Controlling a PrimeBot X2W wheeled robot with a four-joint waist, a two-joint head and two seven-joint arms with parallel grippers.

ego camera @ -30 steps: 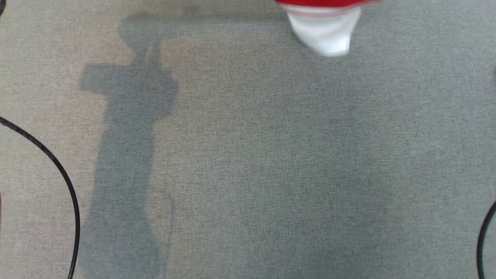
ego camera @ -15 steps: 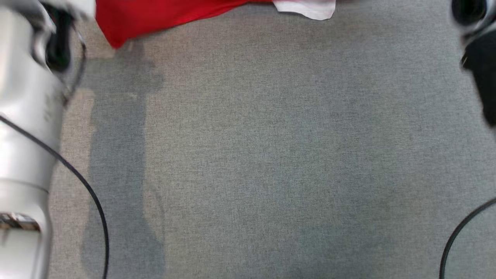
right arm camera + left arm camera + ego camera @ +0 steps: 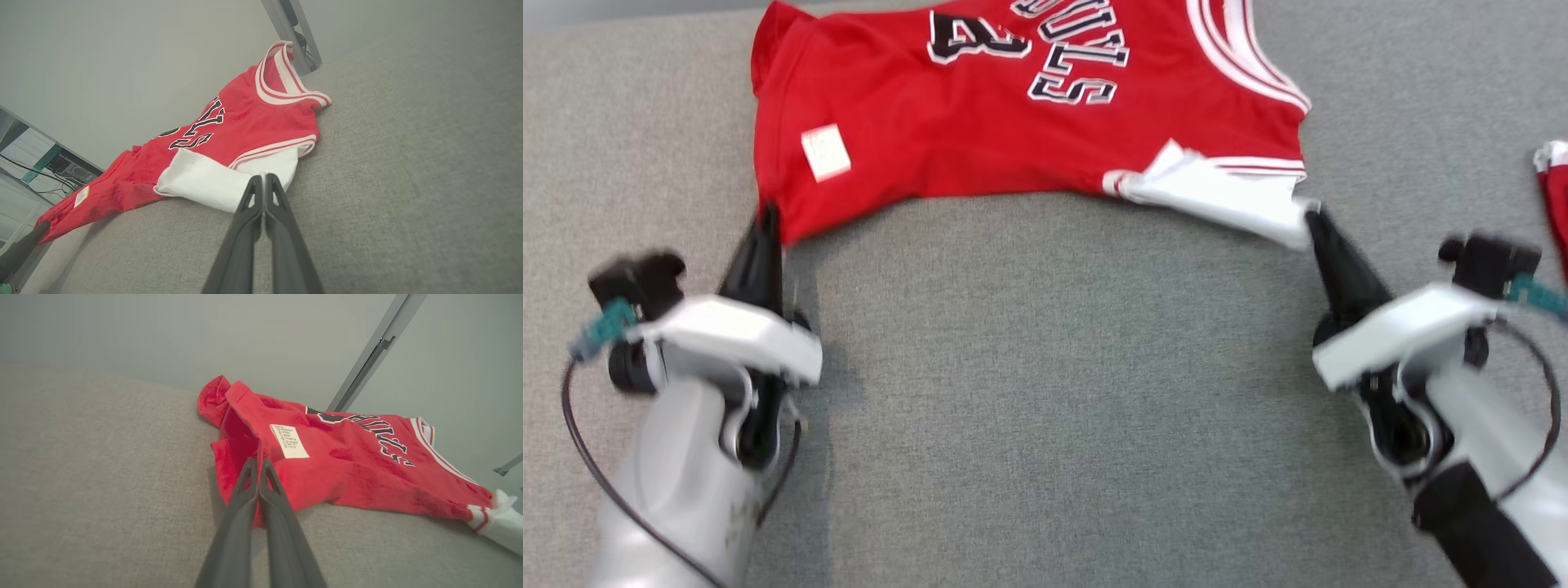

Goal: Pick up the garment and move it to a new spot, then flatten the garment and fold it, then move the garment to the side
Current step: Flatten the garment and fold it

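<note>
Over the grey cloth worktop, our left pincer [image 3: 766,220] clamps the red-and-white basketball jersey's [image 3: 980,122] red corner, and our right pincer [image 3: 1313,220] clamps its white flap.

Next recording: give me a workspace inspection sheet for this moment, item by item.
Surface: grey fabric surface, woven.
Job's things: red jersey spread out, lettering up, white label showing, white part turned out at one near corner.
Clutter: red-and-white item at the right edge, cut off.
Tools: left tool shut on the jersey's red corner; right tool shut on its white corner.
Cables: black cables loop beside both forearms.
Surroundings: pale wall, metal strut.
</note>
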